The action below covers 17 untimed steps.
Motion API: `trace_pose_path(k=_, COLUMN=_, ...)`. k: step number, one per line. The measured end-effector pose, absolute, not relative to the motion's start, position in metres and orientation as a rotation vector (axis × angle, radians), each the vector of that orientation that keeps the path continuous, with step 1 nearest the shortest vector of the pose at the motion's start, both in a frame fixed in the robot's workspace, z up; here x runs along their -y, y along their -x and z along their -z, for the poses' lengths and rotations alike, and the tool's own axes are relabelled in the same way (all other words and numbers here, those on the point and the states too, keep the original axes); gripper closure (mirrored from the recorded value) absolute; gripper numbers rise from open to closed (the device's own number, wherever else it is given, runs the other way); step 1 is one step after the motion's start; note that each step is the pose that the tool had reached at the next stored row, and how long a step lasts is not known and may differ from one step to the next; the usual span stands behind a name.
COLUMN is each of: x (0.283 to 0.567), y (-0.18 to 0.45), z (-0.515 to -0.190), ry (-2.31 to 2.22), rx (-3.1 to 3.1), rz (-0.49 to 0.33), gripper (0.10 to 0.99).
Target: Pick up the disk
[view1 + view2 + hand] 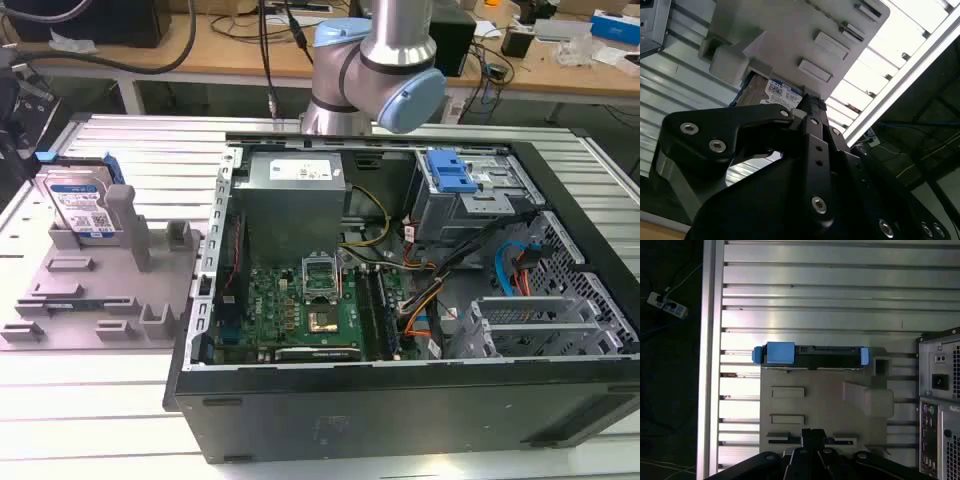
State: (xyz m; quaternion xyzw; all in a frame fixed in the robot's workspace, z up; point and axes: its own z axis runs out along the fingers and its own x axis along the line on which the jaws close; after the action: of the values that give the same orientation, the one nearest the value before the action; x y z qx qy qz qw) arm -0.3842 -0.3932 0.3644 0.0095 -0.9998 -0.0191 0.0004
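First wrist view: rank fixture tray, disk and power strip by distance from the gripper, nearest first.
1. fixture tray: just past the gripper.
2. disk: standing on edge along the tray's far side.
3. power strip: beyond the table's edge, in the dark area.

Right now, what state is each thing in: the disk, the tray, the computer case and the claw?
Disk: standing on edge in the tray, not gripped.
Tray: flat on the table, holding the disk at one end.
Computer case: lying on its side, side panel off, insides exposed.
Claw: above the tray, apart from the disk.
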Motion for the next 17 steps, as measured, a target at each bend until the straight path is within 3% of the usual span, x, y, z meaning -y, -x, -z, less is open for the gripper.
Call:
trace_pose_path(k=12, x=0.3932, y=0.3842, z=-0.3644, ry=-0.036, rx=3.14, rz=0.059, gripper=0.98)
trace_pose_path(k=17, x=0.3932, y=0.3842, z=-0.3641, ry=-0.298, rx=3.123, rz=0.059, gripper=0.98)
